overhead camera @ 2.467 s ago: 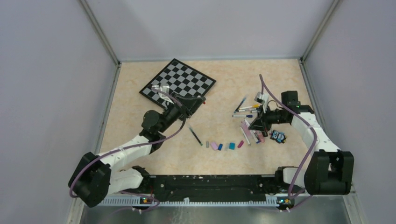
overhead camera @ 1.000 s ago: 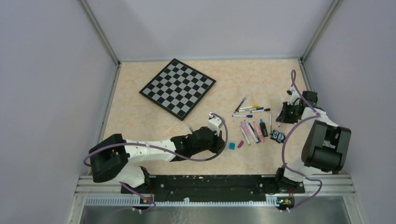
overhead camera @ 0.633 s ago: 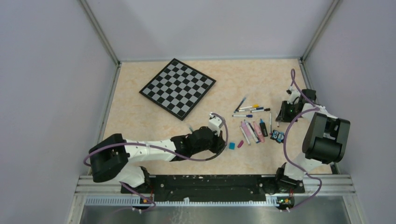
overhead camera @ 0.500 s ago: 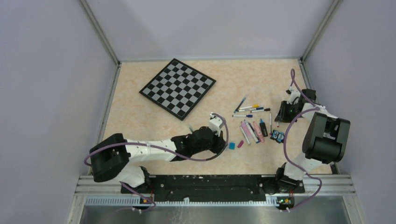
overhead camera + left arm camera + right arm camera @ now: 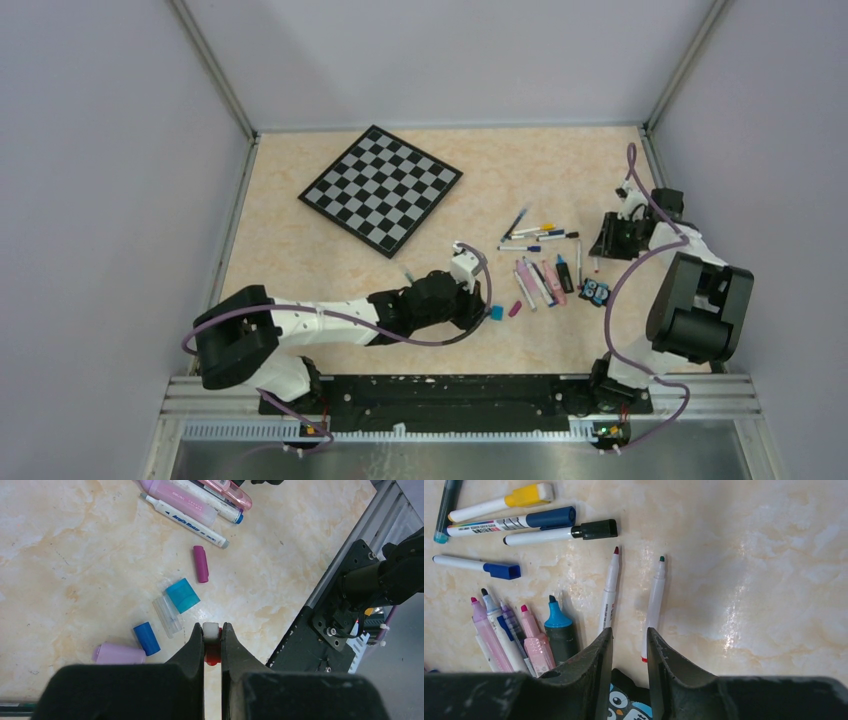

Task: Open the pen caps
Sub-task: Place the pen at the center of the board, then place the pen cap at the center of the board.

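A small red-and-white cap (image 5: 212,656) is held pinched in the closed left claw (image 5: 212,628), low over the tabletop (image 5: 60,540) beside the loose caps (image 5: 182,595). It is best set down gently among them. The right claw (image 5: 629,635), slightly parted and empty, hangs above uncapped pens (image 5: 608,600), with capped pens (image 5: 509,522) beyond.

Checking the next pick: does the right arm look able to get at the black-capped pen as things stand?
Probably yes. The right gripper has empty, parted jaws, and the black-capped pen lies uncovered just beyond, nothing lying across it.
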